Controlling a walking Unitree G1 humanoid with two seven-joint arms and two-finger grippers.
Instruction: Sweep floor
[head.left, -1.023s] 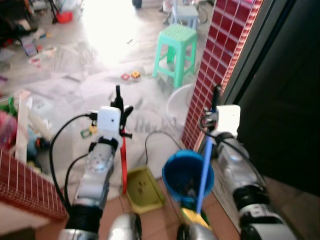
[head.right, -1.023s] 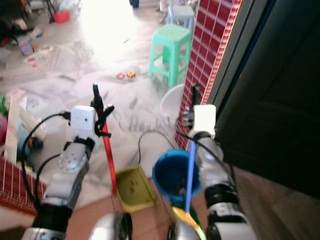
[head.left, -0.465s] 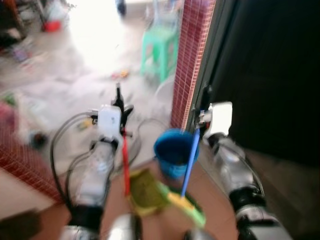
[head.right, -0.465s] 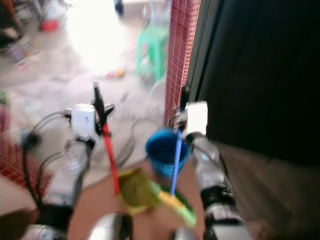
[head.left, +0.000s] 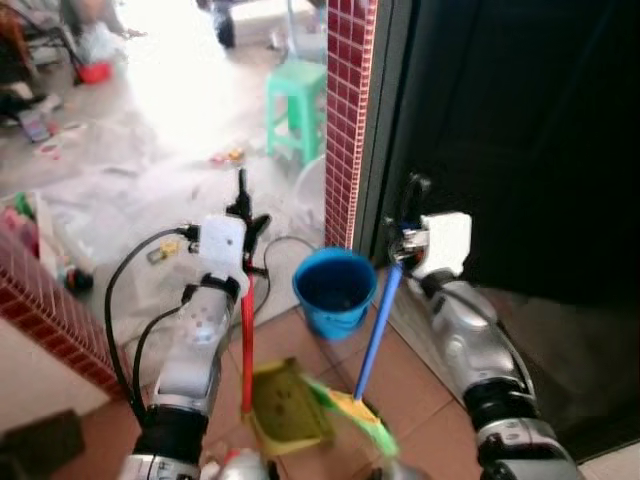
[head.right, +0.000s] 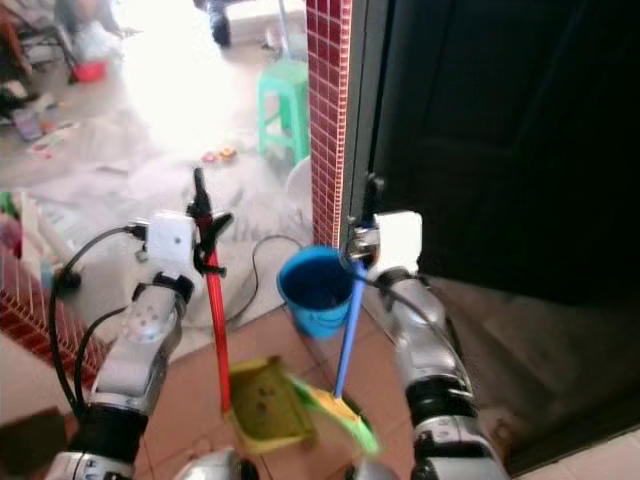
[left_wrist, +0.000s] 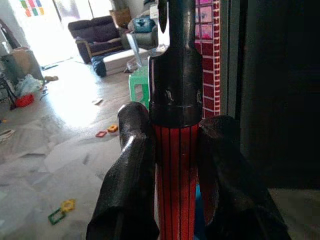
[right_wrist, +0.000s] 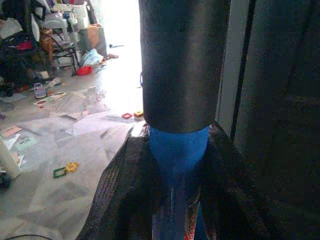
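Observation:
My left gripper (head.left: 245, 215) is shut on the red handle (head.left: 246, 340) of a yellow-green dustpan (head.left: 283, 415), which rests low over the brown tiles in front of me. In the left wrist view both black fingers (left_wrist: 127, 185) clamp the red handle (left_wrist: 175, 175). My right gripper (head.left: 405, 235) is shut on the blue broom handle (head.left: 376, 330). The green and yellow broom head (head.left: 365, 425) lies beside the dustpan's right edge. In the right wrist view the blue handle (right_wrist: 177, 150) sits between the fingers.
A blue bucket (head.left: 333, 292) stands between the two handles, just ahead. A red-tiled pillar (head.left: 345, 120) and a dark doorway (head.left: 520, 140) rise to the right. Farther off are a green stool (head.left: 293, 105), small toys (head.left: 228, 156) and a low red-tiled wall (head.left: 50, 310) at left.
The camera has swung right and back, so the pillar and doorway take up more of the picture. The bucket now stands ahead of the dustpan and broom head. Both grips hold as before.

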